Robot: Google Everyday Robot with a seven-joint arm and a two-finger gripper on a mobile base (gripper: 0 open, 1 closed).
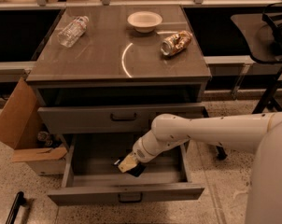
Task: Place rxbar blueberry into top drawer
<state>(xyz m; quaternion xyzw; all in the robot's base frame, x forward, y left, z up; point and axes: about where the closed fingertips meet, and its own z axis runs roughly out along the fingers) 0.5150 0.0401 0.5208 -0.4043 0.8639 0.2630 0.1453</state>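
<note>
The lower drawer (80, 158) is pulled out and shows its deep grey box and a small dark handle (130, 198) on its front. My gripper (128, 164) reaches down into the drawer, near the middle of its floor. It is shut on the rxbar blueberry (137, 171), a dark flat bar that shows just under and to the right of the pale fingertips. The bar is low over the drawer floor; I cannot tell whether it touches it. My white arm (201, 133) comes in from the right over the drawer's right wall.
Another grey drawer (123, 117) is shut above the open one. On the cabinet top lie a clear plastic bottle (73, 31), a white bowl (144, 20) and a gold-brown can (176, 43). A cardboard box (20, 125) stands at the left and a dark chair (271, 36) at the right.
</note>
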